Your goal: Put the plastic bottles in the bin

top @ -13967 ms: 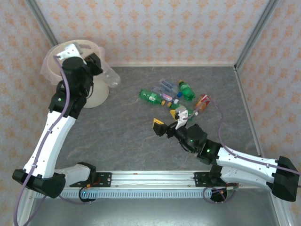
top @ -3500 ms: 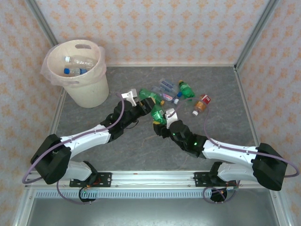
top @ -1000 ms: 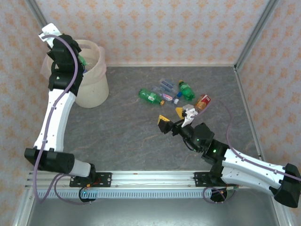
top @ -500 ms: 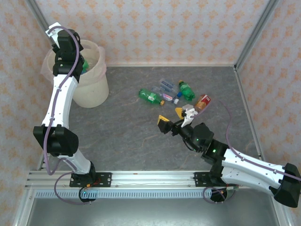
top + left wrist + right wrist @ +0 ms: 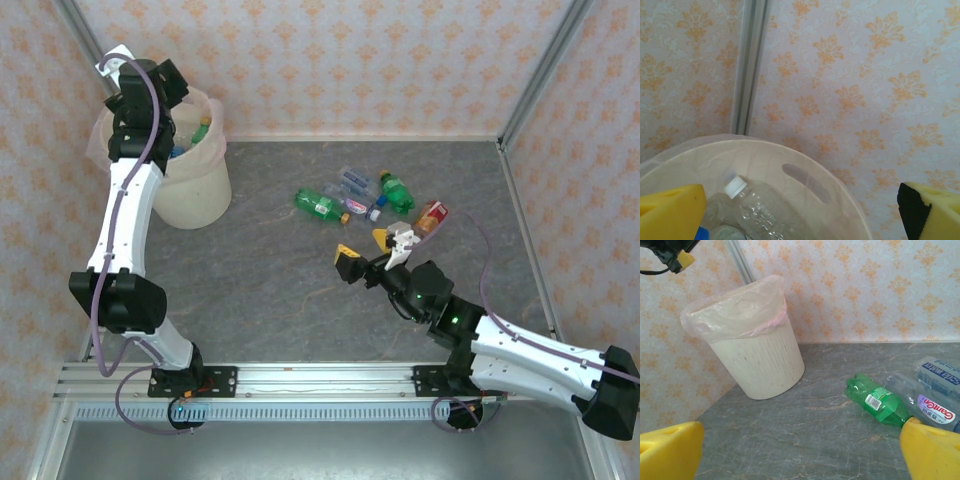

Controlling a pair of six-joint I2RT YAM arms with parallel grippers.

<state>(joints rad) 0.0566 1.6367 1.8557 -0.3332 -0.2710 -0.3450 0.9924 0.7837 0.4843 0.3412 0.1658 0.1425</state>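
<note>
Top view: the bin (image 5: 200, 195) stands at the far left corner of the tabletop (image 5: 270, 280), with a green bottle (image 5: 200, 130) showing inside it near the rim. The left arm (image 5: 125, 210) reaches up over the bin, and the left jaws hang above its mouth. Five plastic bottles lie loose mid-table: a green one (image 5: 320, 206), a clear one with a blue label (image 5: 357, 183), a small one (image 5: 358, 208) between them, a second green one (image 5: 397, 192) and an orange-labelled one (image 5: 432, 215). The right jaws sit just in front of this group, their yellow pads (image 5: 347, 263) spread apart and gripping nothing

Left wrist: the left jaws' yellow pads (image 5: 670, 212) stand wide apart with nothing between them. Below them is the bin's open mouth with an oval handle slot (image 5: 805, 182). Inside lies a clear bottle with a white cap (image 5: 757, 212), and a blue cap (image 5: 701, 234) shows at the bottom edge

Right wrist: the right jaws' pads (image 5: 932, 455) are wide open and empty. Ahead, a green bottle (image 5: 877, 400) lies on its side on the tabletop, touching a clear bottle with a purple label (image 5: 935, 412). Another clear bottle with a blue label (image 5: 940, 372) lies just behind. The bin, with its liner (image 5: 735, 310) folded over the rim, stands well apart to the left
</note>
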